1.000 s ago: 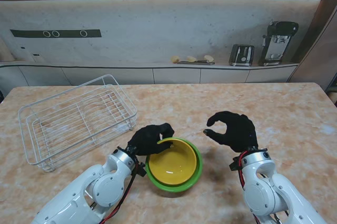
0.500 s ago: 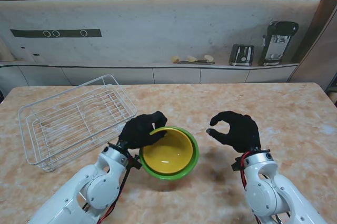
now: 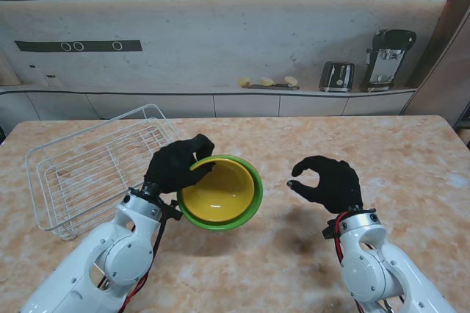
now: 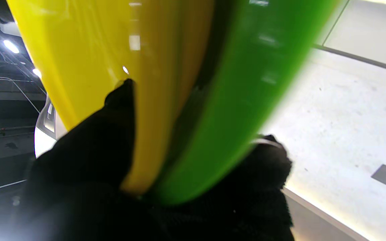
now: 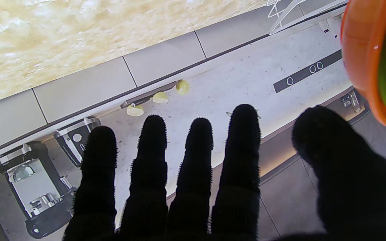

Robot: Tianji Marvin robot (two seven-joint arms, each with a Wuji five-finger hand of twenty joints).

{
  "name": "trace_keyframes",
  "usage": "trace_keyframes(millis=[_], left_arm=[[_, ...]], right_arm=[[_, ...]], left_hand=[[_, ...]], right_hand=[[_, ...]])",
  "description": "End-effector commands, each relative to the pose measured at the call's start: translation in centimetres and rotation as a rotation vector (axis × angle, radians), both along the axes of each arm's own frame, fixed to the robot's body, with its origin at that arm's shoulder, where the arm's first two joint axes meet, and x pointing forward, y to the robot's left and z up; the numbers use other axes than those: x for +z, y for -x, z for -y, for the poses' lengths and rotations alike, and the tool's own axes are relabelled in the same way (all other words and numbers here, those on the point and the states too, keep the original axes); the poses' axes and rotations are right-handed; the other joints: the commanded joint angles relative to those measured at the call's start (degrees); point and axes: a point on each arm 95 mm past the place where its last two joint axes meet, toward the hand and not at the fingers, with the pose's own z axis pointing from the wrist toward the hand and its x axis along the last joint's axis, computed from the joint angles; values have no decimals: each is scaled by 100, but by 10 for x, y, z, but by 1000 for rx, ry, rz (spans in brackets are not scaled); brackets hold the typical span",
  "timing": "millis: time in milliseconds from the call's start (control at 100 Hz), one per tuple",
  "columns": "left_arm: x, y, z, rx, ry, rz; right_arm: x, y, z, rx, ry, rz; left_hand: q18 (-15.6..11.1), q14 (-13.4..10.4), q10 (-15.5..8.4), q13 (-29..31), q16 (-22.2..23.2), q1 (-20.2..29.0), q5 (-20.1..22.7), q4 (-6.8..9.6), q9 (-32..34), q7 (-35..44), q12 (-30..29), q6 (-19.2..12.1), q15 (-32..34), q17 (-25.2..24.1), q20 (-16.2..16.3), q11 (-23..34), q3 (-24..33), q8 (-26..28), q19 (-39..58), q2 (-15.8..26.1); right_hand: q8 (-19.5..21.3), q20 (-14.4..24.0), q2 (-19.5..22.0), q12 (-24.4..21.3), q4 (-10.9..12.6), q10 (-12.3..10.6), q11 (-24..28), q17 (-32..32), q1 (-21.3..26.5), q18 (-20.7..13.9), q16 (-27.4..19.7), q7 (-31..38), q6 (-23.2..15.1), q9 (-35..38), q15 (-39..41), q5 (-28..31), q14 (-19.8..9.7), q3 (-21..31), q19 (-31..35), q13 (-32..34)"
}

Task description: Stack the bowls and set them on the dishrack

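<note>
1. Left of centre on the worktop (image 3: 308, 144), your left hand (image 3: 175, 164) grips the rim of the bowl stack: a yellow bowl (image 3: 217, 191) nested inside a green bowl (image 3: 254, 201), inside an orange bowl.
2. You can see the stack tilted, its opening turned toward the right and toward you, with a shadow on the marble beneath it; the stack looks lifted clear of the surface.
3. From the left wrist view, your thumb (image 4: 112, 110) lies against the yellow inner wall (image 4: 89, 50), and the other fingers (image 4: 270, 157) wrap behind the green outer wall (image 4: 253, 77), so the rim of the yellow and green bowls is pinched between them.
4. Your dishrack (image 3: 103, 166), a white wire one, stands at the far left of the worktop, just beside the left hand and the stack on their left; the bowls are not in it.
5. Your right hand (image 3: 327, 183) hovers to the right of the stack, apart from it, holding nothing; its fingers are curled loosely with the thumb and forefinger spaced apart.
6. The right wrist view shows four fingers (image 5: 193, 160) spread side by side and the thumb (image 5: 327, 140) set off from them, with an edge of the bowls (image 5: 374, 50) near the thumb but not touched.
7. Beyond the worktop, a back counter carries a toaster (image 3: 337, 76) and a coffee machine (image 3: 388, 59), with a few small pale items (image 3: 267, 82) to their left.
</note>
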Motion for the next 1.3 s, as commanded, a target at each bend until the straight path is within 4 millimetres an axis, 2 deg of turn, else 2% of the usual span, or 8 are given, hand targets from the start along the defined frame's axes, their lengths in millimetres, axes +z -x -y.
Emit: trace_keyframes(millis=[0,580,1290], left_arm=[[17,-1,-3,10,4,34],[52,-15,-45,110,-13,67],[57,-39,-125,300,-111,-4]], right_arm=[[-4,2,-4,12,-1,-22],[-5,0,-6,24,8,-32],[-6,-2,-10,37,18,-57]], left_hand=[[-473,-288,-1326,224,-32,1890,515,1019,966,1351,72,-1386,310,185,99,874,1572,588,358,1204],[-470,-301,-1348,200,-51,1897,519,1005,960,1357,86,-1420,277,165,104,861,1539,593,331,1214],[-376,-246,-1335,105,-39,1948,481,988,897,1370,109,-1444,221,6,174,845,1448,591,235,1265]], right_hand=[[-64,93,-87,59,-129,-49,-49,-97,29,38,-52,59,-130,66,-25,45,18,42,2,-40],[-61,92,-78,54,-127,-49,-65,-105,21,35,-57,40,-128,54,-43,48,24,38,-10,-53],[-55,91,-67,53,-125,-44,-76,-123,21,36,-61,29,-119,40,-58,57,27,31,-22,-65]])
